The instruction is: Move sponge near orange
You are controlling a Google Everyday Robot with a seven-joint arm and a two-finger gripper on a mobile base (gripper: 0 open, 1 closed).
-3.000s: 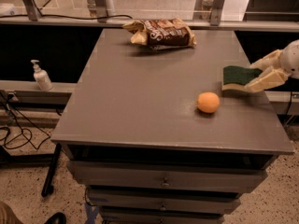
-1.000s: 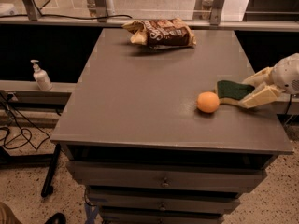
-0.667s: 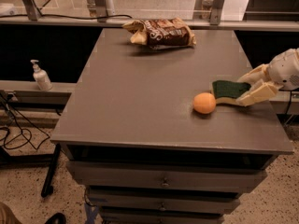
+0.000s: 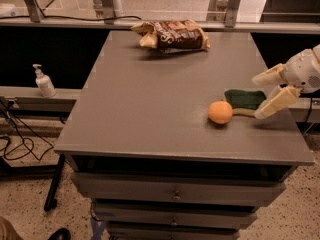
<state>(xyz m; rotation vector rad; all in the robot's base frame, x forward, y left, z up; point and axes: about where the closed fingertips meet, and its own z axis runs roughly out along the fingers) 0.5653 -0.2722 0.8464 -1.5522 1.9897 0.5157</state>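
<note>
Camera view shows the gripper [image 4: 259,97] at the right edge of the frame, level with the lower right part of the bench [image 4: 150,109]. Its fingers [image 4: 274,103] are spread apart, one above and one below the right end of the sponge [image 4: 243,99]. They look released rather than clamped on it.

The sponge lies flat on the bench, green side up, just to the upper right of the orange [image 4: 220,112]. Whether the two touch I cannot tell.

Three seconds ago the sponge was held at the far right of the bench, well apart from the orange. A second ago it had been carried left and set down close to the fruit, with the fingers still closed on it. Since then the fingers have widened, while the sponge and orange sit much as they did.

I judge that the placement is done and the task is essentially met. What remains is for the arm to draw back toward the right without dragging the sponge or knocking the orange, which would roll easily.

The snack bag [image 4: 172,35] at the upper middle of the frame and the pump bottle [image 4: 44,81] at the left play no part.
</note>
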